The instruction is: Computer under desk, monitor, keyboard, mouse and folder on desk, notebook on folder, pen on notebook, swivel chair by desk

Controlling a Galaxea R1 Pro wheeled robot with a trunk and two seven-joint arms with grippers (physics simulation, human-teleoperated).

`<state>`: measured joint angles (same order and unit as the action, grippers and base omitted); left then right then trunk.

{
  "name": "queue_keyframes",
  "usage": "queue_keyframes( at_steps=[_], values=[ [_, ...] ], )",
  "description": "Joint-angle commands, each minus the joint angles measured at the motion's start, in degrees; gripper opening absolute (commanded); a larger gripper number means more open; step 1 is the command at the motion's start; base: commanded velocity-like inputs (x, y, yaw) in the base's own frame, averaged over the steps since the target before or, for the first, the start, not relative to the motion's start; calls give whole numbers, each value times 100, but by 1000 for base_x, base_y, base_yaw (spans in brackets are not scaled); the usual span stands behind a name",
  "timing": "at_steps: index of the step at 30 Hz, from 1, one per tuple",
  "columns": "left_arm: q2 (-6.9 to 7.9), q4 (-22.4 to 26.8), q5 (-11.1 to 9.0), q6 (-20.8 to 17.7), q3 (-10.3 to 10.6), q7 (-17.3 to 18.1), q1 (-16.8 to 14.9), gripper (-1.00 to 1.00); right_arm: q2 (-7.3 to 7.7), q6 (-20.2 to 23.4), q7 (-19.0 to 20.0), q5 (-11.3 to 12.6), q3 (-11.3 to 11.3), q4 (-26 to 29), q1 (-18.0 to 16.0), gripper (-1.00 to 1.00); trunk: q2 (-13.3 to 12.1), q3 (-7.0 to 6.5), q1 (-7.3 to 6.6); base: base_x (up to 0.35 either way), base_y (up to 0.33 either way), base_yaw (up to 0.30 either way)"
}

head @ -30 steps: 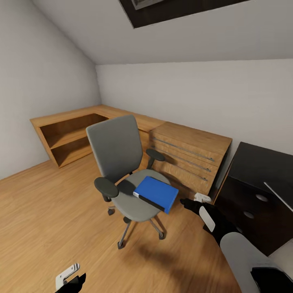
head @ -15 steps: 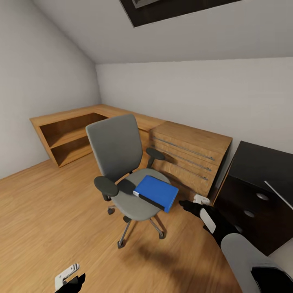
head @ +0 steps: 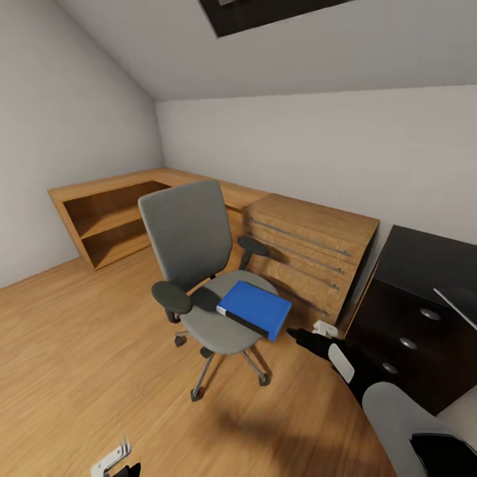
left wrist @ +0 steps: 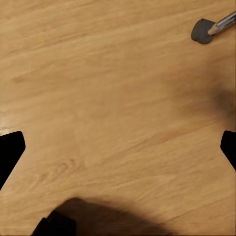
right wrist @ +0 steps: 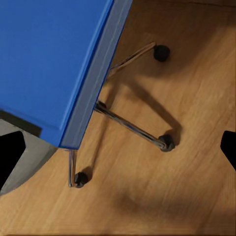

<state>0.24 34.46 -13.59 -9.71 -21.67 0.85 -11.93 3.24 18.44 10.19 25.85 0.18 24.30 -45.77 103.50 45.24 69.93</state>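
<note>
The folder, bright blue, flat and rectangular, lies on the seat of the swivel chair, one corner overhanging the seat's front edge. The right gripper hangs just beside that corner, apart from it, fingers spread wide with nothing between them. The right arm reaches forward and low toward the chair. In the right wrist view the folder shows a smooth face above the chair's chrome legs and black castors. The left gripper hangs low, well apart from the chair, above the wood-grain floor, fingers parted and empty. The glossy black desk stands to the right of the chair, beside a light-wood drawer chest.
</note>
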Motion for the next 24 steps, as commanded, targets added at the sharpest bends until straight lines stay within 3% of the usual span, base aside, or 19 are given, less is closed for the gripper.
queue_keyframes(
  at_steps=[1,11,18,24],
  values=[
    [-1,-20,-53,2,-12,11,-2,100,25,29,68,82,3,-28,-2,100,44,23,22,0,0,0],
    [-1,-167,-38,732,3,16,-2,100,294,20,619,602,6,-307,-2,100,445,203,242,0,0,0],
    [-9,-203,-31,865,13,32,-2,100,366,13,915,743,8,-364,-2,100,726,329,395,0,0,0],
    [-10,-209,-26,903,15,37,-2,100,483,14,1806,762,9,-487,-2,100,966,436,527,0,0,0]
  ],
)
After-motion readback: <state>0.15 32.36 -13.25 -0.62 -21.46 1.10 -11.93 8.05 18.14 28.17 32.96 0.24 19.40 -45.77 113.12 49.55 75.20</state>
